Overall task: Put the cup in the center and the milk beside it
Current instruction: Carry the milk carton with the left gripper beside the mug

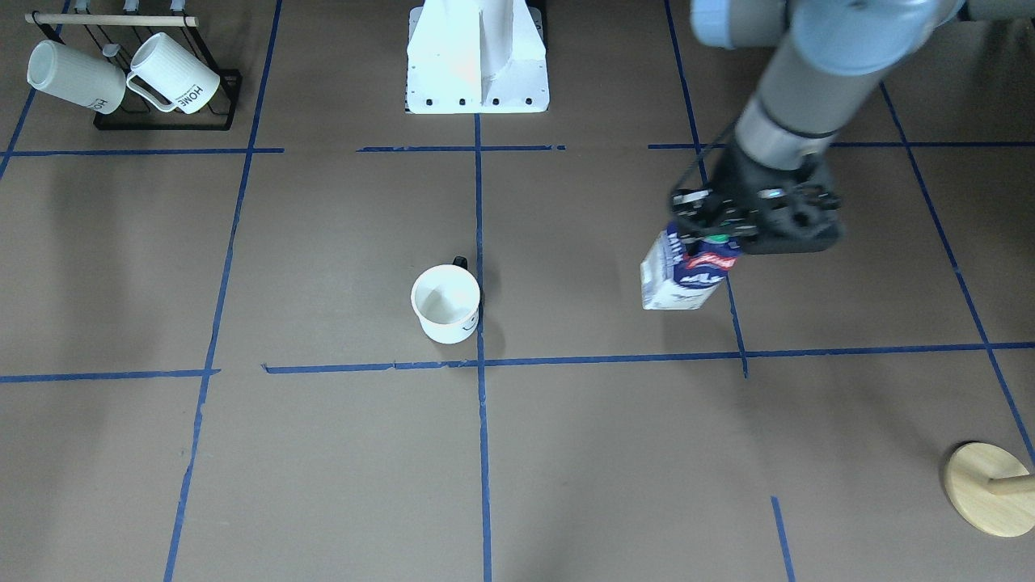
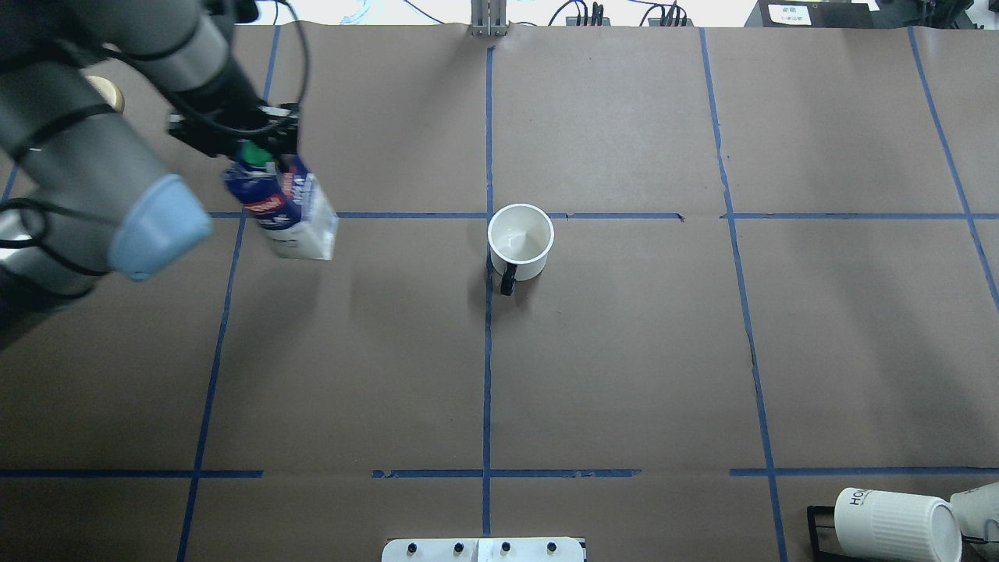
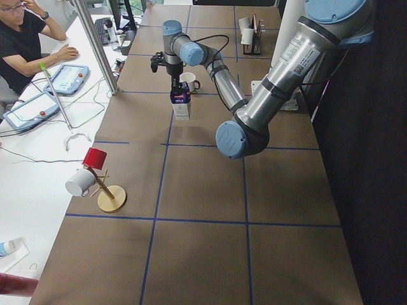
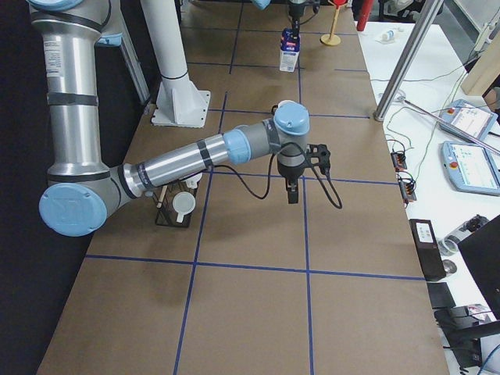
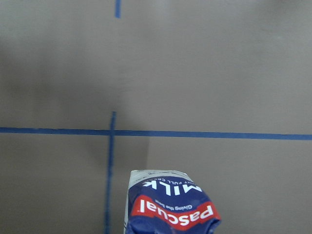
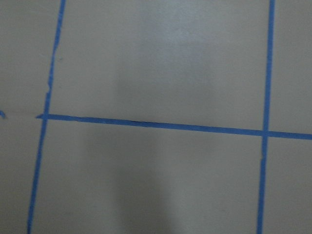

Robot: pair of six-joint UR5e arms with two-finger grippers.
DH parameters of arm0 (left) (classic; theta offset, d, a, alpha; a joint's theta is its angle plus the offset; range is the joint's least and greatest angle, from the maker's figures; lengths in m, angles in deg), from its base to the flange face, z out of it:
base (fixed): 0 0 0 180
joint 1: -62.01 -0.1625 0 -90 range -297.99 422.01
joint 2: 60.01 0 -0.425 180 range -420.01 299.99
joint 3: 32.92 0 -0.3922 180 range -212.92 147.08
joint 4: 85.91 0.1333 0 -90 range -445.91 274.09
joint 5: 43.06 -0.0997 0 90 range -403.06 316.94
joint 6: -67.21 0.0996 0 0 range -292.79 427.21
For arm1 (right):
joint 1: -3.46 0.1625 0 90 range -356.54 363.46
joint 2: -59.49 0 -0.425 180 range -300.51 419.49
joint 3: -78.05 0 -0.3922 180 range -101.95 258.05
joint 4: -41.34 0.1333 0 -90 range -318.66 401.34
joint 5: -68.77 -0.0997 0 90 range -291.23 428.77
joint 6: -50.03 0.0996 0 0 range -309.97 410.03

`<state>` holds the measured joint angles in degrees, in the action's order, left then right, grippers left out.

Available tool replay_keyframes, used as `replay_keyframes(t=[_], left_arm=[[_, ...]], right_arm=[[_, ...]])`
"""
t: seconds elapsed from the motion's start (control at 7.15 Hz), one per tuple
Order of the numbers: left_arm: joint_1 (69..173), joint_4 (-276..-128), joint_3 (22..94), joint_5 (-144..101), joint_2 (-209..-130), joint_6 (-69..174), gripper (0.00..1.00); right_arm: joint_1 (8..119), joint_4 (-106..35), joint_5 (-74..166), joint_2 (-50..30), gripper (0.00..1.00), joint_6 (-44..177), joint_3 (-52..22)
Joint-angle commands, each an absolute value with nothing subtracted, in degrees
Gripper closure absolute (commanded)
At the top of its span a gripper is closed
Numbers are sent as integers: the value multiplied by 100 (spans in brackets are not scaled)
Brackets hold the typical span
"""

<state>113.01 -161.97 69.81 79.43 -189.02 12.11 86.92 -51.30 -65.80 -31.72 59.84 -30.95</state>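
Note:
The cup is a white mug with a black handle. It stands upright just on the robot's side of the center tape crossing, touching the lines, and it also shows in the front view. My left gripper is shut on the top of the milk, a blue and white "Pascual" carton with a green cap, one grid square to the cup's left. The carton's base is clear of the table. My right gripper hangs over bare table, seen only in the exterior right view; I cannot tell its state.
A black rack with ribbed "HOME" mugs stands at the robot's near right corner. A wooden stand with a round base is at the far left. The white robot base is at the table's near edge. An operator sits beyond the far side.

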Motion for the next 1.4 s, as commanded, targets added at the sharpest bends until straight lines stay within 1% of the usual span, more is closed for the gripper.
replay_keyframes(t=[0.0,0.14,0.42,0.56,0.84,1.12,1.26], left_arm=[[10808,-16781,6211,7667,-19612,420,93],[10650,-16834,6009,7569,-19867,193,93],[10298,-17525,5631,7315,-20027,-300,93],[10262,-17721,5307,7278,-20167,-319,93],[10261,-17740,5295,7278,-20168,-328,92],[10261,-17731,5347,7278,-20151,-311,0],[10261,-17723,5356,7278,-20160,-345,0]], right_arm=[[9055,-5121,-6579,-3306,0,5468,-2777],[9055,-5121,-6553,-3263,0,5442,-2751],[9055,-5112,-6535,-3306,0,5424,-2716],[9099,-5112,-6543,-3289,0,5459,-2759],[9100,-5112,-6544,-3315,0,5433,-2742],[9126,-5112,-6535,-3280,0,5477,-2733],[9117,-5112,-6535,-3271,0,5477,-2733]])
